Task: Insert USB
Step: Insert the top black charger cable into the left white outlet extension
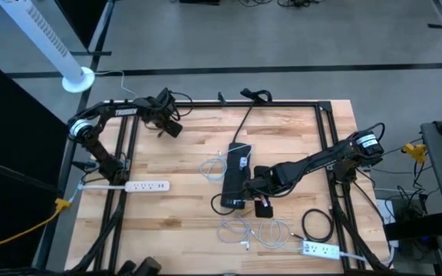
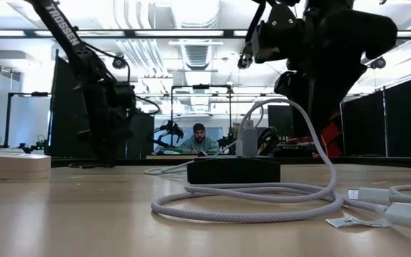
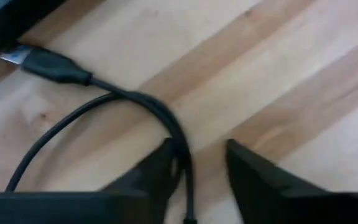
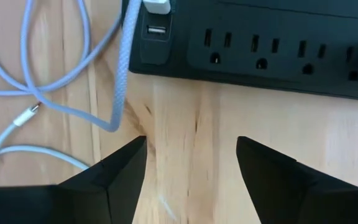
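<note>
A black power strip (image 1: 236, 172) lies mid-table, with USB ports (image 4: 156, 31) at one end and a white plug (image 4: 157, 6) in it. A pale braided cable (image 4: 124, 68) loops beside it, its small connector (image 4: 25, 115) on the wood. My right gripper (image 4: 191, 143) hovers open just off the strip's long side (image 1: 253, 184). At the far left, my left gripper (image 3: 197, 149) stands open over a black USB cable (image 3: 160, 112). That cable's plug (image 3: 42, 62) lies on the table, and the cable runs between the fingers.
A white power strip (image 1: 146, 185) lies at the left, another (image 1: 321, 249) at the near right. A coiled black cord (image 1: 317, 226) and more pale cables (image 1: 255, 231) lie near the front. A person (image 2: 200, 139) sits beyond the table.
</note>
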`<state>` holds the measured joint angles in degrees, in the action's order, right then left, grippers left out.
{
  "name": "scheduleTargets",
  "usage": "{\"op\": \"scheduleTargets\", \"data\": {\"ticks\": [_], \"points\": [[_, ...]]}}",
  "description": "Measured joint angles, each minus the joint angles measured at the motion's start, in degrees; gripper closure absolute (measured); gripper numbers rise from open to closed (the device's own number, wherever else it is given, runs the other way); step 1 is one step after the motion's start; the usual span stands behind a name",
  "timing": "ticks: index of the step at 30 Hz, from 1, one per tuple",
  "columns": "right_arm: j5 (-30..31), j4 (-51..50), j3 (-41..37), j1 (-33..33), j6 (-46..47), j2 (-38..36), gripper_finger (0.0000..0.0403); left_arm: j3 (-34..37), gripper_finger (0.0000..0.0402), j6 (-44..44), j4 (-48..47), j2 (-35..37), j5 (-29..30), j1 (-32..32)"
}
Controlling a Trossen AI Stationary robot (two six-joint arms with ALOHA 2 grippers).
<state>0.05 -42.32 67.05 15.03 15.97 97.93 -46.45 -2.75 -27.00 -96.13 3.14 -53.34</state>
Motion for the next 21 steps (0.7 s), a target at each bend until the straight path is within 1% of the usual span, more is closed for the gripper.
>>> {"op": "scheduleTargets", "data": {"ticks": [2, 3, 4, 7, 9, 12, 15, 17, 21], "points": [[-0.02, 0.43, 0.00, 0.09, -0.02, 0.00, 0.0178, 1.71, 0.0368, 0.09, 1.44, 0.32, -1.40, 0.12], [-0.02, 0.82, 0.00, 0.11, -0.04, 0.00, 0.0179, 2.42, 0.0383, 0.27, 2.13, 0.57, -2.39, 0.27], [-0.04, 1.24, 0.02, 0.11, -0.37, 0.00, 0.0181, 3.12, 0.0388, 0.74, 3.02, 0.89, -3.56, 0.70], [0.39, 1.20, 0.82, 0.24, -1.97, 0.00, 0.0185, 5.59, 0.0397, 0.65, 5.32, 3.34, -4.51, 3.69], [2.76, 2.46, 1.70, 0.26, -3.86, -0.01, 0.0187, 6.74, 0.0399, 0.13, 3.30, 6.06, -6.17, 7.53], [8.02, 6.53, 2.58, 0.24, -10.29, -0.04, 0.0187, 7.66, 0.0401, -1.39, -0.02, 11.14, -12.72, 14.36], [14.51, 14.39, 2.52, -0.13, -20.05, -0.04, 0.0184, 7.83, 0.0401, -1.95, 2.46, 16.90, -17.37, 21.92], [17.59, 20.65, 2.36, -0.73, -27.11, 0.07, 0.0182, 8.57, 0.0401, -3.14, 4.31, 20.36, -18.89, 27.54], [18.00, 32.81, 2.32, -2.26, -38.37, 0.90, 0.0181, 9.87, 0.0401, -6.88, 8.70, 26.07, -19.19, 39.09]]}}
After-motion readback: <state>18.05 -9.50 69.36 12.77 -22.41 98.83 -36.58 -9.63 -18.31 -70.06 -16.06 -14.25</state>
